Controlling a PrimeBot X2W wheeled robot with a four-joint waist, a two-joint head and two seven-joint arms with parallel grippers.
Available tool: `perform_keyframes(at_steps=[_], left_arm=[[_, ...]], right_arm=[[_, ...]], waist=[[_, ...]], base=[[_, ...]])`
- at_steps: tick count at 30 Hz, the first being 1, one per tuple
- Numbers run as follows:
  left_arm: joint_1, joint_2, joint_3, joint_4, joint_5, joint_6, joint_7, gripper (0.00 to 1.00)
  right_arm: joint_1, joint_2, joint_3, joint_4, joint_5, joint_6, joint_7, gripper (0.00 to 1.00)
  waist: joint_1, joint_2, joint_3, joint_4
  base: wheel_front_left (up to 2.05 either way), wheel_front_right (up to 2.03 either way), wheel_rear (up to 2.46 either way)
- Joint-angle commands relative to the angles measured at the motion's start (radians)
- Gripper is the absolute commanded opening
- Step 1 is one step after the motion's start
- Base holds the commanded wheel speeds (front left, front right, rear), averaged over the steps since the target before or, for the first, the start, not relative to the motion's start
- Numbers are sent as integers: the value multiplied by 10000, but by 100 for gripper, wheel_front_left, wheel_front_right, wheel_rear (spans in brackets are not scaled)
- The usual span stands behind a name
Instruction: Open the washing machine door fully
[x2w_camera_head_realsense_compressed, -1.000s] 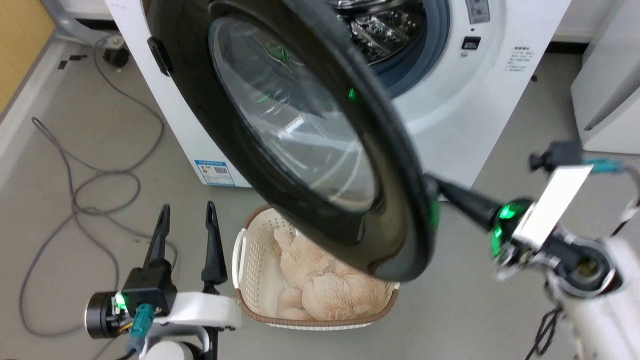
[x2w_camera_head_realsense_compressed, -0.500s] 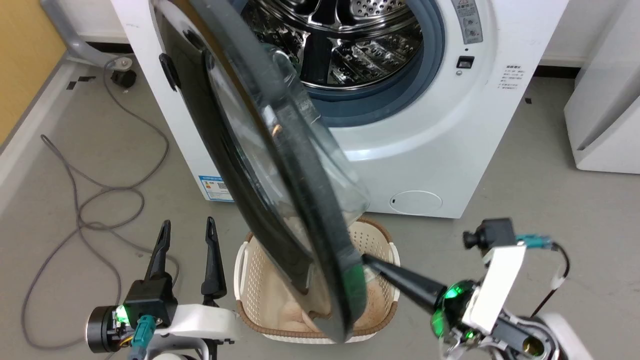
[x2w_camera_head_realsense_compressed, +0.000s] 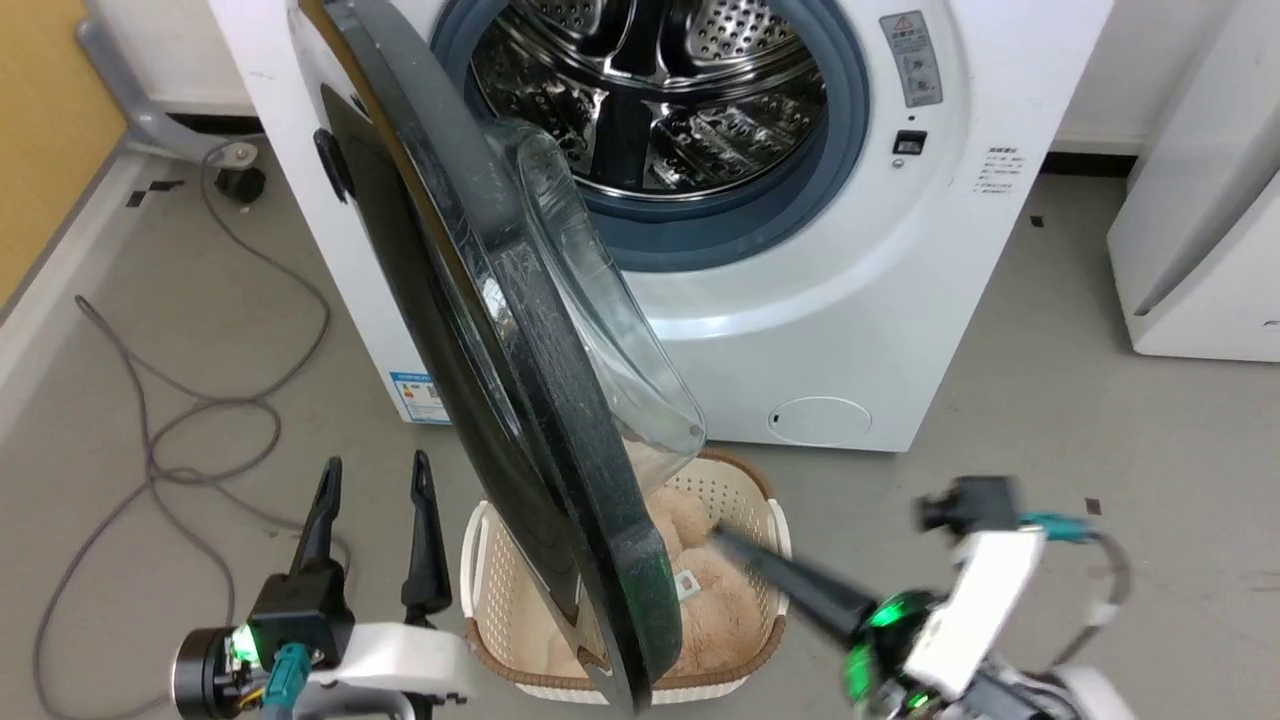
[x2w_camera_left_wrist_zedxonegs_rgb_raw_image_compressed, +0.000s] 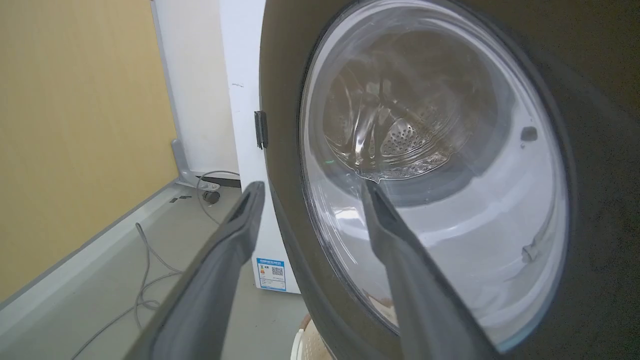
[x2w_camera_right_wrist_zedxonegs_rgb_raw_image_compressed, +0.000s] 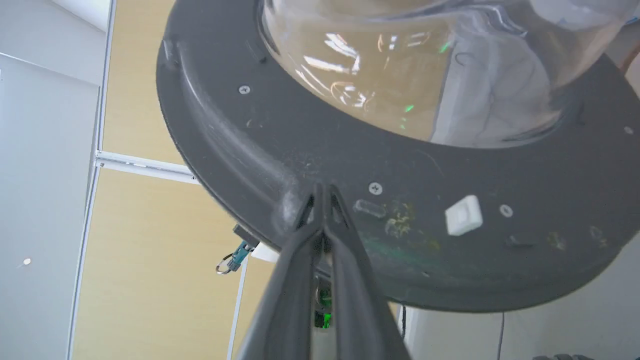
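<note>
The washing machine door (x2w_camera_head_realsense_compressed: 560, 480) stands swung well out from the washing machine (x2w_camera_head_realsense_compressed: 850, 300), hinged at the machine's left edge, leaving the steel drum (x2w_camera_head_realsense_compressed: 650, 90) exposed. In front of the machine, the right gripper (x2w_camera_right_wrist_zedxonegs_rgb_raw_image_compressed: 322, 195) has its fingers pressed together on nothing, tips at the door's inner face. The left gripper (x2w_camera_head_realsense_compressed: 370, 470) hangs spread wide and empty, also in front of the machine, beside a basket (x2w_camera_head_realsense_compressed: 480, 520).

The door (x2w_camera_head_realsense_compressed: 560, 470) sticks out in front of the washing machine (x2w_camera_head_realsense_compressed: 850, 300). Under it you see a basket (x2w_camera_head_realsense_compressed: 470, 560) with a soft toy (x2w_camera_head_realsense_compressed: 700, 600) inside. Your left gripper (x2w_camera_head_realsense_compressed: 376, 462) is left of the basket, your right gripper (x2w_camera_head_realsense_compressed: 722, 538) right of the door.
</note>
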Motion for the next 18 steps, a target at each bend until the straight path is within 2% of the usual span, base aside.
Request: perform_keyframes(at_steps=[1, 2, 4, 12, 15, 18], left_arm=[[206, 10, 57, 36, 71, -19, -53, 100], [206, 10, 57, 36, 71, -19, -53, 100], [261, 10, 74, 54, 76, -32, -53, 100], [399, 10, 151, 34, 79, -53, -53, 100], [420, 10, 190, 2, 95, -69, -53, 100], [477, 10, 254, -47, 106, -64, -53, 100]], right_arm=[[169, -32, -403, -252, -370, 65, -609, 0], [169, -32, -403, -252, -370, 65, -609, 0], [178, -135, -801, -598, -960, 65, -1494, 0], [327, -561, -2290, -1144, -3052, 65, -6045, 0], [434, -960, -2489, -990, -3877, 65, -7492, 0], [570, -1514, -2552, -684, -5372, 65, -8378, 0]], waist=[[1, 0, -98, -79], [1, 0, -98, -79], [1, 0, -175, -119], [1, 0, -402, -337], [1, 0, -447, -401], [1, 0, -483, -479]], base=[[0, 0, 0], [0, 0, 0], [0, 0, 0], [0, 0, 0], [0, 0, 0], [0, 0, 0]])
